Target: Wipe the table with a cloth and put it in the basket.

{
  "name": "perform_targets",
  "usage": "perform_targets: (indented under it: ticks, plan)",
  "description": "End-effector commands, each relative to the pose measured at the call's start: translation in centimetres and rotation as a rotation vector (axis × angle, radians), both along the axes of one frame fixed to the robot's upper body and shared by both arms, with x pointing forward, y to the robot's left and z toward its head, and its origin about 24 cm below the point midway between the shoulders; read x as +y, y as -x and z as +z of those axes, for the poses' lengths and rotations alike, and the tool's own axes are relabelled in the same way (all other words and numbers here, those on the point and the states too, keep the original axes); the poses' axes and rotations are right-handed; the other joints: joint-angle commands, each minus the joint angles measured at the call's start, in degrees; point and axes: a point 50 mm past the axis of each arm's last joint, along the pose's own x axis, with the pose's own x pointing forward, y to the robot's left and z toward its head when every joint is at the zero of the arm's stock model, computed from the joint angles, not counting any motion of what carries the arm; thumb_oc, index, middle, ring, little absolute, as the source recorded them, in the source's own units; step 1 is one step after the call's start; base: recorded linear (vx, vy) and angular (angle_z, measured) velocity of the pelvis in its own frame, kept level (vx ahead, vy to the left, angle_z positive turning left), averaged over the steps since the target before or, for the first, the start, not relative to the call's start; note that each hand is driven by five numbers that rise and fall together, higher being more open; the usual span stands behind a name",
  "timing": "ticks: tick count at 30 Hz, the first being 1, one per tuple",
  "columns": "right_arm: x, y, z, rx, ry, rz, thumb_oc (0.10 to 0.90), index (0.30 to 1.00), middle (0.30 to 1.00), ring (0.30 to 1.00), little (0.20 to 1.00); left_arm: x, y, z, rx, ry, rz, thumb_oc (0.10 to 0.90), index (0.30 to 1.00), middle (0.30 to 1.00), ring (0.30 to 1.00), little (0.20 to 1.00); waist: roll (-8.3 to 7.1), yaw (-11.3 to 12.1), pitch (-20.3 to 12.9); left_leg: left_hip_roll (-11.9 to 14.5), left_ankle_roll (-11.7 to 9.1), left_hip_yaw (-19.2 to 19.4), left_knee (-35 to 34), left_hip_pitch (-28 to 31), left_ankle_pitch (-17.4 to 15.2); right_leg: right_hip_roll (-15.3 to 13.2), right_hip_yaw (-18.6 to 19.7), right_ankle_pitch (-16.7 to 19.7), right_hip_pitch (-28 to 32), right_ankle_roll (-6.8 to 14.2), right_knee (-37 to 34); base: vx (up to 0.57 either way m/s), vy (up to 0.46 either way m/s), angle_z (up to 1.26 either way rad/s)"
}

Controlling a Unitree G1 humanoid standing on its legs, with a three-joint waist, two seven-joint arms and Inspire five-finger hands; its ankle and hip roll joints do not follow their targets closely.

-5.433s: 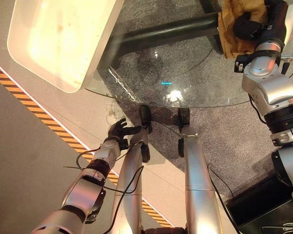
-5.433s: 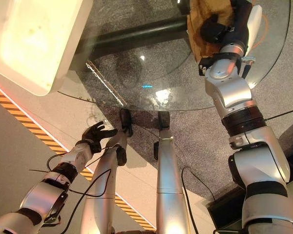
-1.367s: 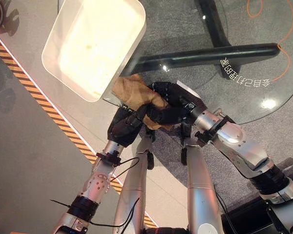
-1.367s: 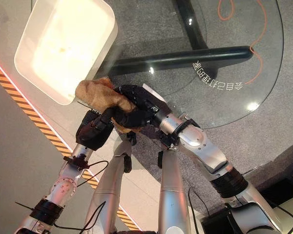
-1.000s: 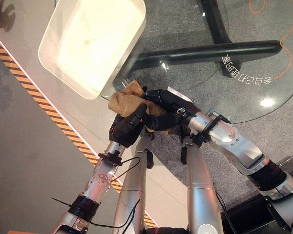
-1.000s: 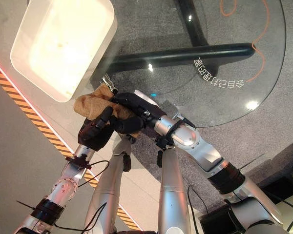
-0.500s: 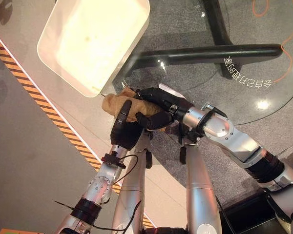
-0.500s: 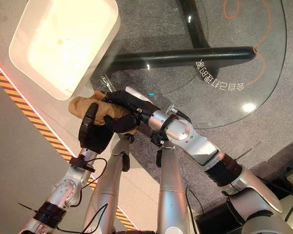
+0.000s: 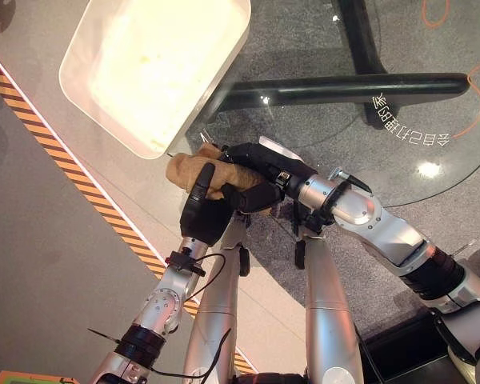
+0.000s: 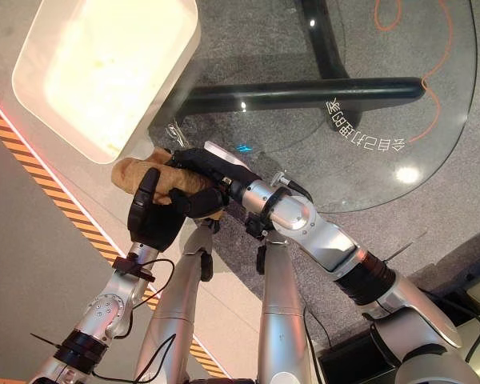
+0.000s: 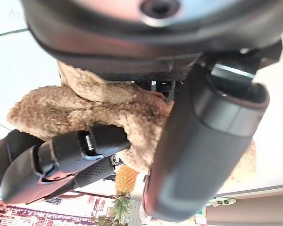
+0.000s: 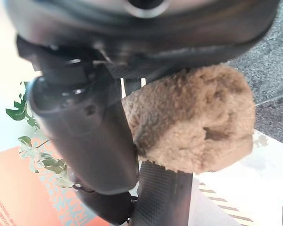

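Observation:
A brown fuzzy cloth (image 9: 186,170) is bunched up just off the near left edge of the round glass table (image 9: 432,96), below the near corner of the white basket (image 9: 104,120). My right hand (image 9: 252,172) reaches across from the right with its fingers curled round the cloth (image 12: 193,117). From below, my left hand (image 9: 204,214) meets it, thumb laid up against the cloth (image 11: 85,108) and fingers still open. Only my right hand grips the bundle, clear of the basket.
The basket stands at the upper left, partly over the glass edge. A black table base (image 9: 344,84) shows through the glass. A striped orange and black floor line (image 9: 80,172) runs diagonally at the left. An orange cable (image 9: 464,16) lies at the far right.
The right hand has carried the cloth from the table's far right to its near left edge. The left hand rose from low down and met it. Over the last second the bundle shifted slightly left.

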Motion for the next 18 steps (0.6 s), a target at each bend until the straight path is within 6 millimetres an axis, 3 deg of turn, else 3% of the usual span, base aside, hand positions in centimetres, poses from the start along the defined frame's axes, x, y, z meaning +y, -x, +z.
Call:
perform_targets:
  ticks: [1, 6, 7, 8, 9, 18]
  plan:
    - [3.33, 3.52, -0.6, 0.002, 0.024, 0.251, 0.1, 0.3, 0.3, 0.3, 0.2, -2.75, 1.47, 7.23, -0.396, 0.213, -0.168, 0.8, 0.9, 0.9, 0.9, 0.9, 0.47, 0.5, -1.2, 1.9, -1.2, -1.3, 2.5, 0.7, -4.3, -0.8, 0.9, 5.4, 0.3, 1.9, -6.5, 0.0, 0.0, 0.0]
    - [3.32, 3.46, -0.63, 0.002, 0.029, 0.253, 0.1, 0.3, 0.3, 0.3, 0.2, -2.3, 1.24, 7.06, -0.382, 0.234, -0.127, 0.8, 0.9, 0.9, 0.9, 0.9, 0.36, 0.6, -1.2, 1.7, -1.2, -1.5, 2.2, 0.9, -4.2, -0.6, 1.0, 5.4, 0.5, 1.9, -6.6, 0.0, 0.0, 0.0]
    - [3.34, 3.45, -0.62, 0.001, 0.031, 0.253, 0.1, 0.3, 0.3, 0.3, 0.2, -2.2, 1.19, 7.08, -0.378, 0.239, -0.117, 0.638, 0.761, 0.761, 0.761, 0.738, 0.36, 0.6, -1.2, 1.7, -1.2, -1.5, 2.2, 0.9, -4.2, -0.6, 1.0, 5.4, 0.4, 1.9, -6.6, 0.0, 0.0, 0.0]
    - [3.3, 3.44, -0.63, 0.002, 0.03, 0.252, 0.1, 0.3, 0.3, 0.3, 0.2, -2.09, 1.13, 7.09, -0.374, 0.245, -0.107, 0.333, 0.5, 0.5, 0.5, 0.433, 0.31, 0.6, -1.2, 1.7, -1.2, -1.5, 2.3, 0.9, -4.2, -0.6, 1.0, 5.4, 0.5, 1.9, -6.6, 0.0, -0.01, 0.04]
    - [3.29, 3.42, -0.59, 0.002, 0.029, 0.251, 0.1, 0.3, 0.3, 0.3, 0.2, -2.0, 1.1, 7.02, -0.368, 0.25, -0.1, 0.1, 0.3, 0.3, 0.3, 0.2, 0.29, 0.6, -1.2, 1.7, -1.2, -1.6, 2.2, 1.0, -4.2, -0.5, 1.0, 5.4, 0.5, 1.9, -6.6, 0.0, -0.018, 0.06]
    - [3.19, 3.44, -0.58, 0.0, 0.016, 0.245, 0.1, 0.3, 0.3, 0.3, 0.2, -1.79, 1.19, 6.97, -0.37, 0.276, -0.082, 0.1, 0.3, 0.3, 0.3, 0.2, 0.0, 0.7, -1.2, 1.6, -1.2, -1.8, 2.1, 1.1, -4.3, -0.2, 1.3, 5.5, 0.6, 1.9, -6.6, 0.0, -0.006, 0.02]
